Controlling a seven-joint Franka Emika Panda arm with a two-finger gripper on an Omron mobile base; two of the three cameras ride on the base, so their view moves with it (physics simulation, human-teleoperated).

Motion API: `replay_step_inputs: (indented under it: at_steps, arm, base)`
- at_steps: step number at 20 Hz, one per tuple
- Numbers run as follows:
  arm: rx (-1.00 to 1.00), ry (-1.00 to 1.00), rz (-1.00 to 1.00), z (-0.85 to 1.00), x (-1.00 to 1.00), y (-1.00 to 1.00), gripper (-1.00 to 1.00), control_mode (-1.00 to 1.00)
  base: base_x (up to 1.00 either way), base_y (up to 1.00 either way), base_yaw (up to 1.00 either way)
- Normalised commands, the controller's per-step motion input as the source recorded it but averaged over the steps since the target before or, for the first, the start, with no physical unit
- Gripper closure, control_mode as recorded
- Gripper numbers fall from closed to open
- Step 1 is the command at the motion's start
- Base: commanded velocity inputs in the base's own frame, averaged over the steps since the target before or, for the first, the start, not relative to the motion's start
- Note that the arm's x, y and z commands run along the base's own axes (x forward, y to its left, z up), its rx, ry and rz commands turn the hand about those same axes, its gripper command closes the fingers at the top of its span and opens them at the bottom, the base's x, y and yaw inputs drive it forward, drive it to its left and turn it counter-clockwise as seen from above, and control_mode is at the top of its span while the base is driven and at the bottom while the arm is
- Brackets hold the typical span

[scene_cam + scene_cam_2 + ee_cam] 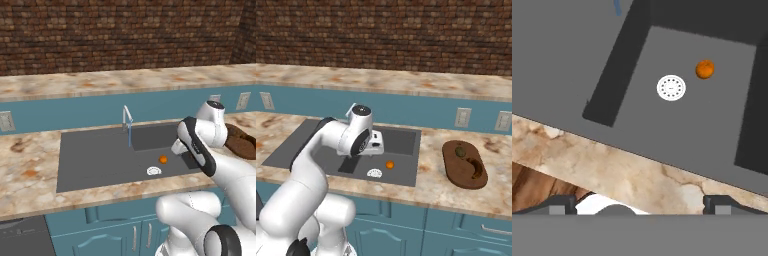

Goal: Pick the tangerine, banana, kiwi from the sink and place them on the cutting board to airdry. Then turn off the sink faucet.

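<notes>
Right base view: the tangerine (pixel 389 164) is seen lying on the floor of the sink (pixel 286 150), just beside the white drain (pixel 374 173), and it is touched by nothing. On the cutting board (pixel 452 170), which rests on the marble counter (pixel 431 187) to the right of the basin, the kiwi (pixel 460 150) is placed near the far end and the banana (pixel 475 167) is laid beside it toward the near end; the two fruits are set close together but whether they touch cannot be told. The arm's wrist is held over the basin, and the gripper itself is partly visible just below it in this view. In the hand view, the two dark fingertips (pixel 561 204) are seen spread wide apart at the bottom corners, with nothing held between them, and the gripper (pixel 640 205) is poised above the counter edge at the sink's rim. The tangerine (pixel 704 69) and the drain (pixel 671 88) are seen ahead of it, well apart from the fingers. In the left base view, the sink faucet (pixel 127 117) is shown at the back of the basin with a thin blue water stream (pixel 129 136) falling from its spout, and the tangerine (pixel 163 159) is found near the drain (pixel 154 171).
</notes>
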Motion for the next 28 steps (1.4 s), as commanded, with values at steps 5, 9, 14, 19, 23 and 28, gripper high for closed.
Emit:
replay_step_inputs:
  at_steps: [5, 9, 14, 19, 23, 28]
  arm:
    - [0.01, 0.05, -0.26, -0.13, 0.43, 0.00, -1.00, -1.00]
    - [0.00, 0.05, -0.18, -0.10, 0.50, 0.00, -1.00, -1.00]
    - [0.00, 0.01, -0.07, -0.19, 0.50, -0.01, -1.00, -1.00]
    - [0.00, 0.00, -0.04, -0.32, 0.42, -0.08, -1.00, -1.00]
    - [0.00, 0.00, -0.04, -0.32, 0.41, -0.08, -1.00, -1.00]
    - [0.00, 0.00, -0.02, -0.31, 0.35, -0.12, -1.00, -1.00]
  base:
    - [0.00, 0.00, 0.00]
    - [0.00, 0.00, 0.00]
    - [0.00, 0.00, 0.00]
    - [0.00, 0.00, 0.00]
    - [0.00, 0.00, 0.00]
    - [0.00, 0.00, 0.00]
